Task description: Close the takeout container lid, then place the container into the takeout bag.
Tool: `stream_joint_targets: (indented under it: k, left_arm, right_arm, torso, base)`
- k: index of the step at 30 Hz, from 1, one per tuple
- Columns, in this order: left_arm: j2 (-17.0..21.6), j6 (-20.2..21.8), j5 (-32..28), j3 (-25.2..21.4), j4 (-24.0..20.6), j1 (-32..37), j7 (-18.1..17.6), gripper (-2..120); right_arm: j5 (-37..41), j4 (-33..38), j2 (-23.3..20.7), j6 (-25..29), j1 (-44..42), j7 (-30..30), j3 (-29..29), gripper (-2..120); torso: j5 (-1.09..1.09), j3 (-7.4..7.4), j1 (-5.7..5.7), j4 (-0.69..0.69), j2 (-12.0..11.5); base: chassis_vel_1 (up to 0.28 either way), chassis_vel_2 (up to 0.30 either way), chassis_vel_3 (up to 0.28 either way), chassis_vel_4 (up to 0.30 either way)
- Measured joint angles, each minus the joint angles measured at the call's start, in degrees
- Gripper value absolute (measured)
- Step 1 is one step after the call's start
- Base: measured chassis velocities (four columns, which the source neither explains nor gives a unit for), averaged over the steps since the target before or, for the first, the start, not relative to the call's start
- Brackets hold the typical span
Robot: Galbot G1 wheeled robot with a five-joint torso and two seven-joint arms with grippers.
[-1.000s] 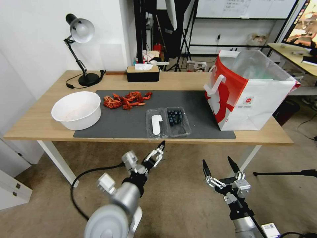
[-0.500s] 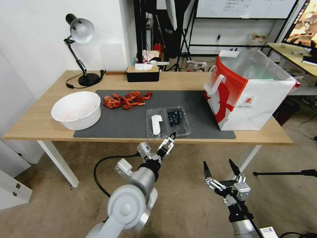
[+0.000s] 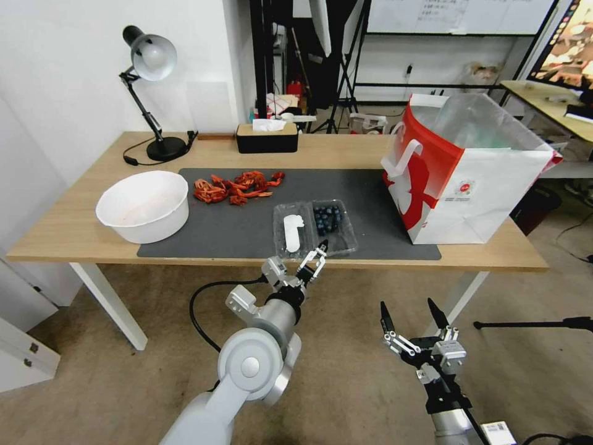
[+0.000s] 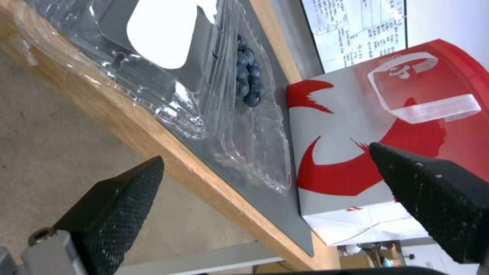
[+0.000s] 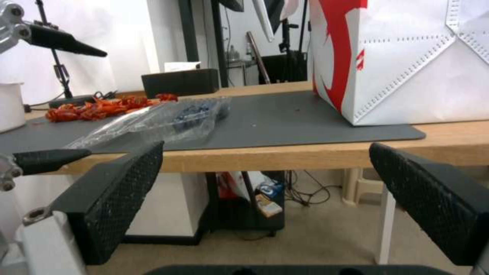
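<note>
The takeout container [image 3: 334,227] lies open on the grey mat [image 3: 247,222] near the front edge of the bench [image 3: 74,228], with its lid [image 3: 292,233] folded flat just beside the tray of blueberries. The lid carries a white sticker. The takeout bag [image 3: 463,170] stands upright on the right end of the bench, apart from the container, with its mouth open.

The left tool [image 3: 314,255] hovers at the front edge of the bench, just before the lid, and its fingers are spread apart, holding nothing. The right tool [image 3: 412,314] waits lower, in front of the bench, also with open fingers and empty.

I judge the container to be light and thin. The clear plastic probably bends easily and may be slippery, so a strong squeeze could crush it or let berries roll out. For closing, the free outer edge of the lid seems the best place to lift. For carrying, a gentle hold across the closed box looks safer.
</note>
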Motion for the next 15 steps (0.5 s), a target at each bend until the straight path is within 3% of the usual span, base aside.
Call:
stream_joint_targets:
  k: [15]
  left_arm:
    - [-0.9, -0.8, -0.3, -0.3, 1.3, -0.9, 1.0, 100]
  right_arm:
    - [0.1, -0.2, 0.1, 0.5, -0.3, 0.1, 0.1, 100]
  torso:
    - [0.0, 0.0, 0.0, 0.0, 0.0]
  base:
    - [0.0, 0.0, 0.0, 0.0]
